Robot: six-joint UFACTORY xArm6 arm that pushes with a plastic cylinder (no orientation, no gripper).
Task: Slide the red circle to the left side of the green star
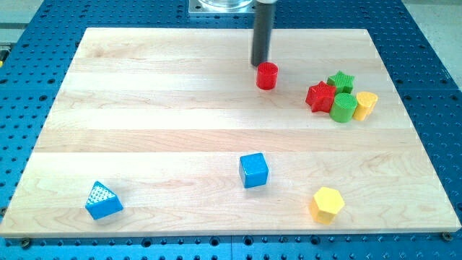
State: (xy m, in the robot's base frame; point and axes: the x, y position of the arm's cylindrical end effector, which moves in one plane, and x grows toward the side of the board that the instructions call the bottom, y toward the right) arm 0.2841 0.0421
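Note:
The red circle [267, 76] stands on the wooden board, right of centre toward the view's top. My tip [260, 64] is just above and slightly left of it, touching or nearly touching its far edge. The green star [341, 81] sits further to the view's right, in a tight cluster with a red star [320, 96], a green cylinder [343, 107] and a yellow block [365, 105]. The red circle is about a hundred pixels left of the green star.
A blue cube [253, 170] sits below centre. A blue triangle [103, 201] lies at the bottom left. A yellow hexagon [327, 204] lies at the bottom right. The board [144, 108] rests on a blue perforated table.

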